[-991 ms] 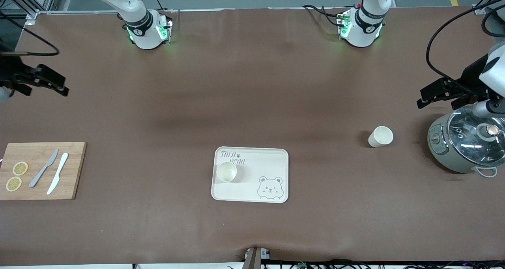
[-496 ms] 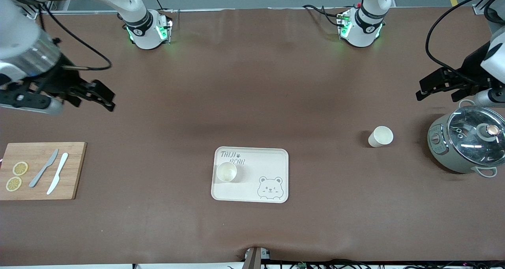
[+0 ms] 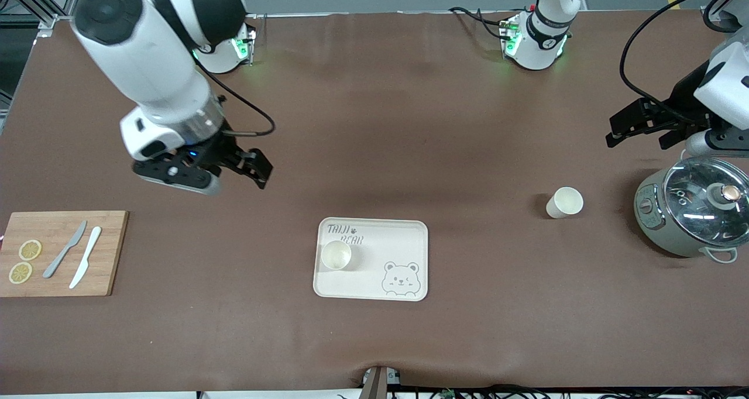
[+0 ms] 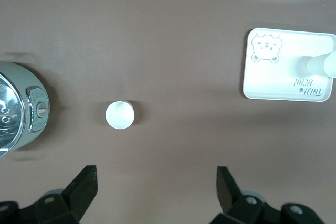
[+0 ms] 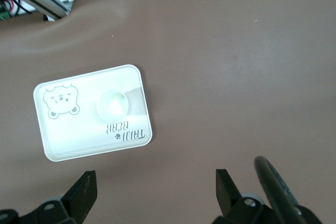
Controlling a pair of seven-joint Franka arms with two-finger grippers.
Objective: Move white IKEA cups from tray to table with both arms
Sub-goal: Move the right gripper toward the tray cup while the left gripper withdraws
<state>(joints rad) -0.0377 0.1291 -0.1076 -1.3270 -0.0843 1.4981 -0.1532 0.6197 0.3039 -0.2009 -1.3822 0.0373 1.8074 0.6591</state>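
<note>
One white cup (image 3: 336, 254) stands upright on the cream bear-printed tray (image 3: 404, 241). The other white cup (image 3: 565, 202) stands on the bare mat between the tray and the grey pot. My right gripper (image 3: 259, 174) hangs open and empty over the mat, between the cutting board and the tray. The right wrist view shows that tray (image 5: 68, 140) with its cup (image 5: 112, 105) past the right gripper (image 5: 156, 184). My left gripper (image 3: 615, 132) is open and empty, up over the mat by the pot. The left wrist view shows the loose cup (image 4: 119, 115) ahead of the left gripper (image 4: 156, 182).
A grey pot (image 3: 690, 212) with a glass lid stands at the left arm's end of the table. A wooden cutting board (image 3: 111, 253) at the right arm's end carries two lemon slices (image 3: 24, 261) and two knives (image 3: 76, 257).
The right arm has swung in from the table's edge toward the middle, its gripper now much closer to the tray. The left gripper has drifted slightly away from the pot.
</note>
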